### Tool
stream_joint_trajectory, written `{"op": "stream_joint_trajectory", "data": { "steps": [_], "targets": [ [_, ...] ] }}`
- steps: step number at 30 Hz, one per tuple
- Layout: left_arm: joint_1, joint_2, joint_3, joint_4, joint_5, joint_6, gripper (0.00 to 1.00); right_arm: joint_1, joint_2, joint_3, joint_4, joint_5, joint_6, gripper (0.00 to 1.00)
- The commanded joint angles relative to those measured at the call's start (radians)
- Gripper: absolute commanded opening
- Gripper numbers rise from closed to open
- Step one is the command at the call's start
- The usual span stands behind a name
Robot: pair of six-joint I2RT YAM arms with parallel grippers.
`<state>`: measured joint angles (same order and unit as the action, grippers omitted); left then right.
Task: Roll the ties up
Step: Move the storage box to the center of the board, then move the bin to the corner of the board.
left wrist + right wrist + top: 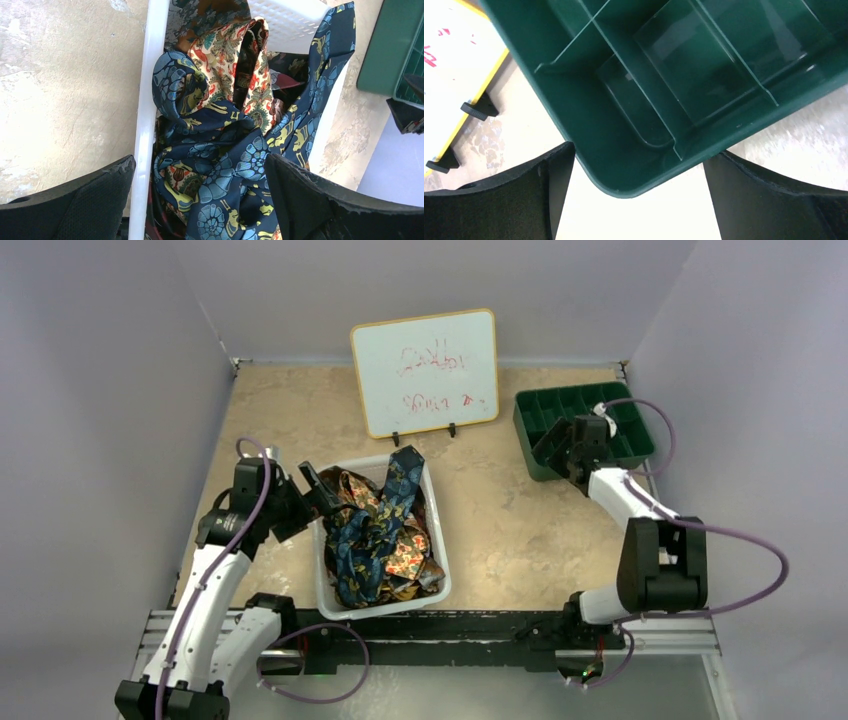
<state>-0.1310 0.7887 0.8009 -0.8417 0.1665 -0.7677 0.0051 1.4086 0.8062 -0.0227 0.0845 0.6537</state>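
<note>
Black padded fingers (75,200) of your left gripper (200,162) fill the foreground of its wrist view. They are spread to their widest and hold nothing, poised just over the near rim of the white perforated plastic basket (145,100). The ties (378,535), long printed fabric neckties, lie heaped and tangled inside that basket. A dark navy tie with blue and gold flowers (250,160) sits on top, with one end trailing over the basket's rim. Expect them to be light, limp and slippery. Judging by the folds, they will sag and slide, and lifting one may drag its neighbours along. Take the navy one by a raised loop near the top, pinching across its width. Your left arm is bent at the elbow, with the wrist tipped down toward the pile. Your right gripper (644,152) is just as wide and empty. It hovers at a corner of the dark green divided plastic tray (624,115), well apart from the ties.
</note>
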Motion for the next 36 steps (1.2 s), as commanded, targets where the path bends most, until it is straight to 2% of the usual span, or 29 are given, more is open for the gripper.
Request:
{"op": "stream_joint_trajectory", "data": {
  "steps": [1, 5, 8, 13, 17, 22, 26, 31, 36],
  "targets": [
    [0.007, 0.007, 0.0, 0.022, 0.013, -0.02, 1.0, -0.004, 0.066, 0.115, 0.085, -0.059, -0.097, 0.99],
    [0.007, 0.005, -0.008, 0.026, 0.019, -0.029, 1.0, -0.031, 0.085, 0.155, 0.062, -0.127, -0.128, 0.99],
    [0.007, 0.007, -0.007, 0.017, 0.013, -0.04, 1.0, -0.03, 0.01, 0.129, 0.032, -0.159, -0.15, 0.99],
    [0.007, 0.004, -0.019, -0.011, 0.005, -0.09, 1.0, -0.014, -0.153, 0.003, 0.038, -0.471, -0.141, 0.99],
    [0.007, 0.003, -0.055, 0.008, 0.039, -0.114, 1.0, 0.158, -0.179, -0.059, 0.057, -0.596, -0.096, 0.99],
    [0.007, 0.004, -0.075, 0.003, 0.025, -0.15, 1.0, 0.414, -0.086, -0.088, 0.226, -0.659, 0.042, 0.99],
    [0.007, -0.003, -0.113, 0.008, 0.028, -0.186, 1.0, 0.556, 0.006, -0.058, 0.317, -0.661, 0.128, 0.99],
    [0.007, 0.007, -0.164, 0.093, 0.08, -0.21, 0.99, 0.654, 0.13, 0.027, 0.445, -0.695, 0.205, 0.99],
    [0.008, 0.035, -0.146, 0.178, 0.07, -0.239, 0.98, 0.712, 0.304, 0.252, 0.404, -0.673, 0.211, 0.99]
  ]
}}
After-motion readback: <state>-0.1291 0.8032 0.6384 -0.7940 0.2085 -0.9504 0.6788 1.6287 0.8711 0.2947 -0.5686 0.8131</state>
